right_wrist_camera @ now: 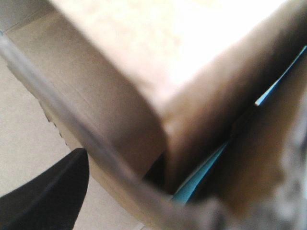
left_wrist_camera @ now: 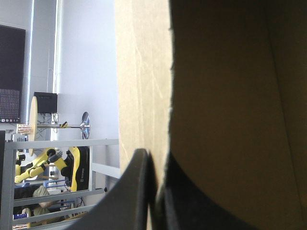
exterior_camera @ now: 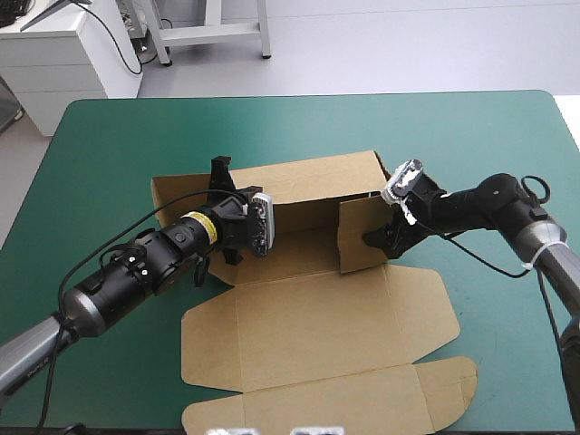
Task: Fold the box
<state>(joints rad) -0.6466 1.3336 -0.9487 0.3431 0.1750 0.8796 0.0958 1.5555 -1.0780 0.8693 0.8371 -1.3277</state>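
The left arm reaches in, the left gripper [left_wrist_camera: 154, 165] clamped on the back wall of the box [exterior_camera: 317, 186] near its left end. The right gripper [exterior_camera: 374, 238], spread apart, is at the upright right flap. Matte brown board, its lid [exterior_camera: 317, 335] flat, lies mid-bench [exterior_camera: 118, 136] on the teal-green cover.

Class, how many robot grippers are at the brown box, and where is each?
2. The left gripper is shut on the raised far wall of the box, near its left end; the right gripper is at the upright side panel on the right.
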